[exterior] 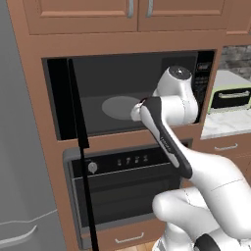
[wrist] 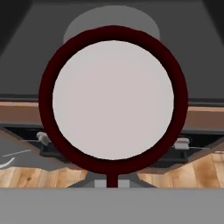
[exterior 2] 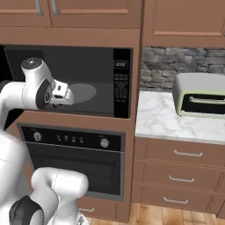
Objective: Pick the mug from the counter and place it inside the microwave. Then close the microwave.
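Dark red, with a pale inside: one mug (wrist: 113, 98), seen straight down its mouth in the hand view, round rim facing the camera. Hangs directly under the end effector (wrist: 113, 183), thin handle pointing toward the fingertips at the lower edge. Touches no surface: wooden floor (wrist: 26, 177) far beneath its lower half, grey turntable (wrist: 109, 19) beyond its upper rim. Counts as clenched on the mug, though the contact itself stays hidden behind the cup.

From the right base view, only a small red sliver of the mug (exterior 2: 55, 104) peeking out just below the end effector (exterior 2: 61, 94), at the left part of the microwave (exterior 2: 121, 83) opening, level with the front lip and short of the turntable (exterior 2: 83, 93). From the left base view, the end effector (exterior: 137, 112) sitting at the near edge of the turntable (exterior: 115, 107), arm reaching in from the lower right.

One microwave, cavity exposed, its single microwave door (exterior: 76, 108) swung wide and seen edge-on as a black bar. One turntable inside, bare. One wall oven (exterior 2: 74, 162) below, with two round knobs (exterior 2: 104, 143). One white marble desk (exterior 2: 158, 116) to the right, carrying one pale green toaster oven (exterior 2: 200, 99). Three drawers (exterior 2: 181, 179) under the desk, each with one silver handle.
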### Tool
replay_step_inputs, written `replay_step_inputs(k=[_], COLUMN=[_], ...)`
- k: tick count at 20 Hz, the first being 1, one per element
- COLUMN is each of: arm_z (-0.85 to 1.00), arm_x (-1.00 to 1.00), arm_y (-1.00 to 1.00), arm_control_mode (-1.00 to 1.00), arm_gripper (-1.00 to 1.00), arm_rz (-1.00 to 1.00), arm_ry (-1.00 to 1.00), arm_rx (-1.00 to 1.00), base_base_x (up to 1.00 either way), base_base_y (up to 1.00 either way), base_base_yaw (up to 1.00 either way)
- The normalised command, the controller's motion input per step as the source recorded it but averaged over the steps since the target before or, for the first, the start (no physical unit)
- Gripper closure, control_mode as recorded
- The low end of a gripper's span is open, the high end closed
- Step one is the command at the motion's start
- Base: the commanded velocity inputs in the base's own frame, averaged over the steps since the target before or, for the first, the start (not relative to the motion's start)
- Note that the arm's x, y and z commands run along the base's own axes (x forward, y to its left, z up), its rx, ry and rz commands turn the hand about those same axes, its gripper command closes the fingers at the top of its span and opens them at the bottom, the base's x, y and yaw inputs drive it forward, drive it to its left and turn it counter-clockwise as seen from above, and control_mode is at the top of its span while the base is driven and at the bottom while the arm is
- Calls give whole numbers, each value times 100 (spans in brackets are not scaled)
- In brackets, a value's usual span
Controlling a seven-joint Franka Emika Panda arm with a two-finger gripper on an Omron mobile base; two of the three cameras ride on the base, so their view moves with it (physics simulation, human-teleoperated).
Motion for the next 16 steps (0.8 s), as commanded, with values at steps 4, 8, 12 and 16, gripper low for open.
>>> replay_step_inputs(k=[4, 8, 12, 16], arm_z=[0, -2, -5, -16], arm_x=[55, 57, 44, 6], arm_y=[11, 12, 14, 1], arm_control_mode=[-100, -100, -100, -100], arm_gripper=[100, 100, 100, 100], arm_rz=[0, 0, 0, 0], arm_ry=[0, 0, 1, 0], arm_rx=[0, 0, 0, 0], base_base_x=[0, 0, 0, 0], base_base_y=[0, 0, 0, 0], base_base_yaw=[0, 0, 0, 0])
